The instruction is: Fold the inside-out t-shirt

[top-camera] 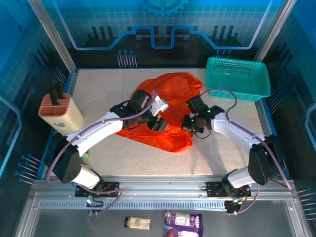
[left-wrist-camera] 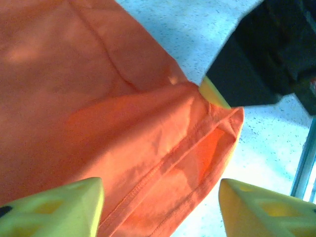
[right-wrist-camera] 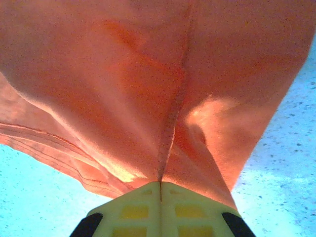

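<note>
The orange inside-out t-shirt (top-camera: 173, 86) lies bunched mid-frame on the tabletop (top-camera: 138, 160). The right fingers (right-wrist-camera: 160, 205) are pressed together on a seam, and cloth drapes from them. The left fingers (left-wrist-camera: 54, 210) stand wide apart astride the stitched hem, gripping nothing. They should probably close on the hem's corner before either arm lifts. Both arms reach inward, wrists tipped down over the cloth.

Item: inside-out t-shirt (top-camera: 173, 89), bright orange, plain soft cloth, bunched in a loose, wrinkled heap. Stitched seams and hem face outward. Most of the cloth lies beyond and between the two grippers. One seam fold is pinched in the right gripper (right-wrist-camera: 160, 186). A hemmed edge lies between the spread fingers of the left gripper (left-wrist-camera: 160, 210).
</note>
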Robot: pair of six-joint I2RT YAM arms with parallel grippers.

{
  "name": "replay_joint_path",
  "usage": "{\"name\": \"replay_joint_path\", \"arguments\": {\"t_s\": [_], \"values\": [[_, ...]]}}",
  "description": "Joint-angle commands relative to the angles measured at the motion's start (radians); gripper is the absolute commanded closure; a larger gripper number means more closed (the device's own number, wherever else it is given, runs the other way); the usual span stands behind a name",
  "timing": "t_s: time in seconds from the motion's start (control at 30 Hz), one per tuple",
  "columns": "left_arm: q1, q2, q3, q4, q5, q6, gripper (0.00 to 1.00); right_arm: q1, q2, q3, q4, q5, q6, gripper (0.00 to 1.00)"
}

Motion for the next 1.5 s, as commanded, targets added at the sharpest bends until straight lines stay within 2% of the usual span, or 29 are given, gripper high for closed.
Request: {"name": "replay_joint_path", "arguments": {"t_s": [0.0,0.2,0.27,0.37,0.4,0.57,0.67,0.77,0.97,1.2,1.27,1.47], "values": [[-0.057,0.021,-0.058,0.138,-0.032,0.157,0.29,-0.047,-0.052,0.02,-0.05,-0.042,-0.031,1.0],[-0.154,0.114,-0.074,0.208,-0.136,0.247,0.18,-0.102,-0.093,0.039,-0.064,-0.075,-0.042,1.0],[-0.188,0.152,-0.072,0.249,-0.255,0.253,0.17,-0.112,-0.103,0.046,-0.067,-0.082,-0.042,1.0],[-0.25,0.202,-0.101,0.403,-0.555,0.258,0.14,-0.122,-0.116,0.053,-0.07,-0.087,-0.042,1.0],[-0.266,0.222,-0.106,0.439,-0.614,0.27,0.13,-0.127,-0.12,0.055,-0.072,-0.087,-0.042,1.0],[-0.319,0.304,-0.111,0.565,-0.805,0.297,0.05,-0.146,-0.129,0.08,-0.082,-0.092,-0.048,1.0],[-0.325,0.339,-0.096,0.573,-0.919,0.281,0.04,-0.158,-0.139,0.096,-0.097,-0.088,-0.06,1.0],[-0.324,0.328,-0.119,0.607,-1.004,0.285,0.07,-0.187,-0.148,0.103,-0.116,-0.083,-0.079,1.0],[-0.303,0.284,-0.172,0.608,-0.96,0.287,0.17,-0.293,-0.168,0.106,-0.139,-0.092,-0.131,1.0],[-0.262,0.267,-0.179,0.533,-0.843,0.267,0.39,-0.436,-0.19,0.097,-0.149,-0.131,-0.179,1.0],[-0.253,0.267,-0.172,0.511,-0.81,0.26,0.5,-0.47,-0.194,0.098,-0.155,-0.141,-0.192,1.0],[-0.219,0.242,-0.148,0.426,-0.554,0.213,0.74,-0.515,-0.192,0.094,-0.153,-0.159,-0.214,1.0]]}}
